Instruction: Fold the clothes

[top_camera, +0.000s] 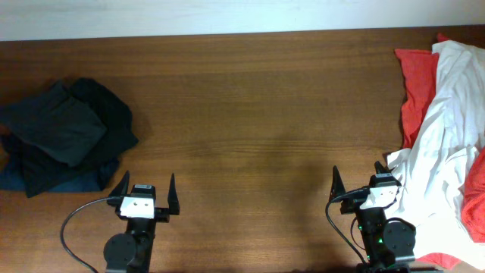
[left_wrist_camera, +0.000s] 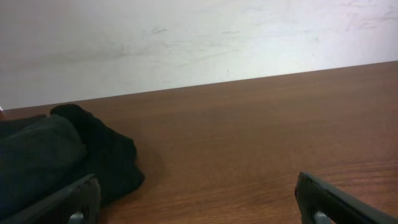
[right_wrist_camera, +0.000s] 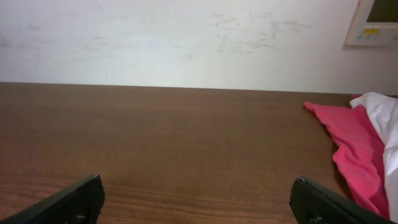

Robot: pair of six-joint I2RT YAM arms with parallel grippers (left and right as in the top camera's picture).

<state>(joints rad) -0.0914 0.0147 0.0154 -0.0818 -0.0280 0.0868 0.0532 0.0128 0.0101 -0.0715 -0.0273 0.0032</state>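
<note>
Crumpled thin white T-shirt, woodgrain table

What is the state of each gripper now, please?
The left gripper is open, holding nothing.
The right gripper is open, holding nothing.

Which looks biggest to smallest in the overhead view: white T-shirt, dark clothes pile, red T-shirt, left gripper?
1-2. White T-shirt and dark clothes pile: they look alike, and the shirt runs off frame, so unranked.
3. Red T-shirt, visible parts only.
4. Left gripper.
</note>
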